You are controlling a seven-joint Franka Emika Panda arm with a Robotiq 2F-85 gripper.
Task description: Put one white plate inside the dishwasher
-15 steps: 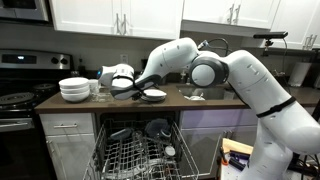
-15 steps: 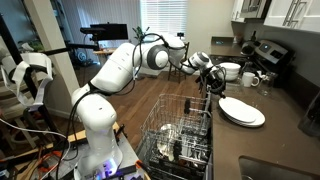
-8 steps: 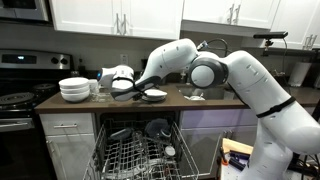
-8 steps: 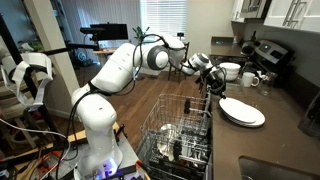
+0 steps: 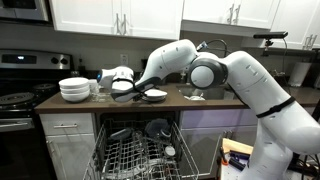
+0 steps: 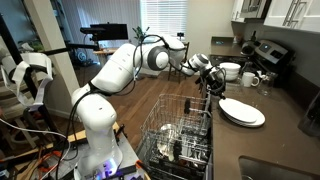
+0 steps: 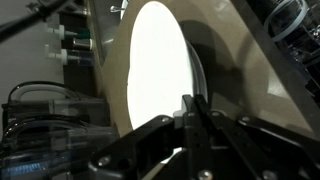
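Nearest the camera in an exterior view, the dishwasher [image 5: 118, 132] stands open with its wire rack [image 5: 135, 160] pulled out. Above it, at the counter [image 5: 200, 103] edge, the gripper [image 5: 122, 88] is clamped on the rim of the white plate [image 7: 155, 70], clear of the rack.

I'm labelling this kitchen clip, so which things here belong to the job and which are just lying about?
For the job: white plate pinched in the end effector; dishwasher, rack pulled out.
Lying about: stack of bowls; plate on the counter; mug; stove.
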